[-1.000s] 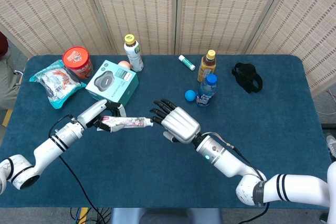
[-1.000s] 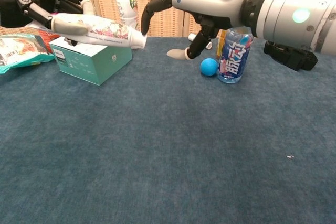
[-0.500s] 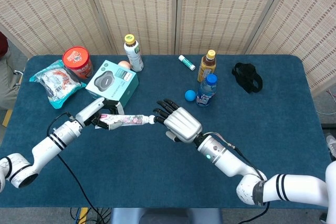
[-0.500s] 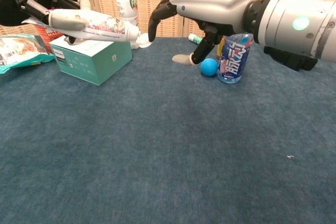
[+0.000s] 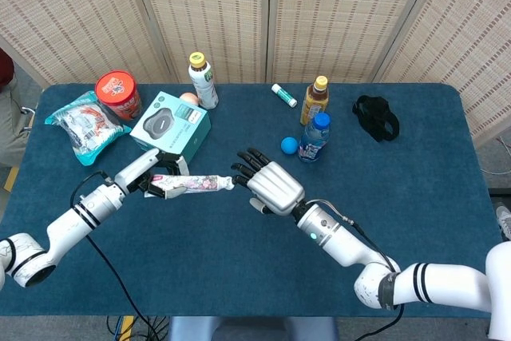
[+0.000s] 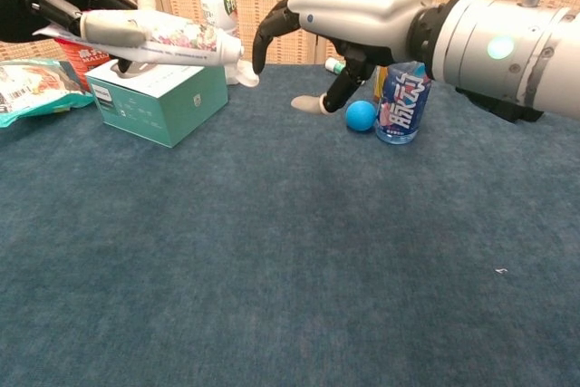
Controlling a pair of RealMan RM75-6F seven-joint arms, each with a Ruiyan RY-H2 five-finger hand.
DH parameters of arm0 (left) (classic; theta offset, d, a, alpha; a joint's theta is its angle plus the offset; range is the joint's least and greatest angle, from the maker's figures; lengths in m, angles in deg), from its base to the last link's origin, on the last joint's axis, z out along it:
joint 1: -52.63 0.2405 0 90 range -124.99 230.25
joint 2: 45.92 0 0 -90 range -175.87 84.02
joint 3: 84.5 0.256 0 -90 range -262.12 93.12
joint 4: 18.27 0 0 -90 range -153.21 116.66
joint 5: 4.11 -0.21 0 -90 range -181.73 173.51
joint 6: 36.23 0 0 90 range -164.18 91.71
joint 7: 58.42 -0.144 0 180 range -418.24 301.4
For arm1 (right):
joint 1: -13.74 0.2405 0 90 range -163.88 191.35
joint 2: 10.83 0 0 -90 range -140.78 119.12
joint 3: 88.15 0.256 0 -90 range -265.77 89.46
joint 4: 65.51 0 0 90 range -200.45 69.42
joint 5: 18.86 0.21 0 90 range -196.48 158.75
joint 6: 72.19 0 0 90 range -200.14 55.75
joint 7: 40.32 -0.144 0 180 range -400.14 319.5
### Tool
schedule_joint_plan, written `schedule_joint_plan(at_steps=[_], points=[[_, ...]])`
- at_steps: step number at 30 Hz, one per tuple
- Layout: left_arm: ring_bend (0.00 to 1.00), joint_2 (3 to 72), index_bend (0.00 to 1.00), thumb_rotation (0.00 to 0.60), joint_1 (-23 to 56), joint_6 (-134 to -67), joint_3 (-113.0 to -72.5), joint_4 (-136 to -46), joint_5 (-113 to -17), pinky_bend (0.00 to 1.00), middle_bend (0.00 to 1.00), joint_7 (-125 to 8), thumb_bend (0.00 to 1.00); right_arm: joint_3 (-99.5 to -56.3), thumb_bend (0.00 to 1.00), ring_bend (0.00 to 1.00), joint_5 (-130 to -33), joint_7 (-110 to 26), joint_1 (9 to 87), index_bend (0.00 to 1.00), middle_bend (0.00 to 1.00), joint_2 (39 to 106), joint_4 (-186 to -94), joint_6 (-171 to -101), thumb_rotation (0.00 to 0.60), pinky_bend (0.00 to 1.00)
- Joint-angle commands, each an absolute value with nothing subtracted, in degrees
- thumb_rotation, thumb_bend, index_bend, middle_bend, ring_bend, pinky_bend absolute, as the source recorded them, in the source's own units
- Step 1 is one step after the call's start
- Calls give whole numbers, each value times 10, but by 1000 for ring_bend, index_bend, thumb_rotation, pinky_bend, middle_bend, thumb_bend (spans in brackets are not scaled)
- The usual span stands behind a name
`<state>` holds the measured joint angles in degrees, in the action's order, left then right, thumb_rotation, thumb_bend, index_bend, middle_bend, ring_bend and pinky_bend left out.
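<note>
Left hand point(image 5: 152, 175) wrapped around the back end of a white floral-print squeeze tube point(image 5: 192, 185), held up off the blue cloth-covered table point(image 5: 415, 189), cap end pointing across at the right hand point(image 5: 271, 185). Right hand spread loose, nothing in it, dark fingertips point(image 6: 260, 45) right at the tube's white cap, looks like touching or just shy of it. Teal cardboard box point(image 5: 170, 124) just behind the tube, small blue ball point(image 5: 288, 145) and blue-labelled plastic bottle point(image 5: 314, 138) behind the right hand.
</note>
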<state>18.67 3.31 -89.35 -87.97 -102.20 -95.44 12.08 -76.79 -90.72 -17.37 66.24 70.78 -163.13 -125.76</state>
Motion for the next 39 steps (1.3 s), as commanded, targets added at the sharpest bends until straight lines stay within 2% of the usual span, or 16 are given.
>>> schedule_joint_plan(at_steps=[1,8,18,24,32,39], points=[[641,184,735,600,32,-893,-879,-1025,-955,518,816,128,512,-767,288,37,-907,-176,664,341,210,712,-1628,-1257,600,78],[641,184,735,600,33,-892,-871,-1015,-961,518,815,109,512,-768,288,37,-912,-183,659,341,211,703,-1638,-1265,600,78],[612,203,712,600,39,-883,-850,-988,-968,516,786,36,511,-766,287,37,-947,-219,622,341,211,622,-1703,-1305,600,78],[529,226,659,600,43,-882,-842,-958,-968,437,743,8,505,-764,287,37,-959,-234,593,341,210,571,-1729,-1336,600,78],[337,254,535,600,49,-881,-826,-916,-977,343,585,-56,503,-772,286,37,-973,-249,557,341,211,525,-1744,-1364,600,77],[209,252,303,572,56,-871,-815,-908,-970,270,353,-109,502,-778,286,37,-981,-262,529,341,211,494,-1746,-1382,600,76]])
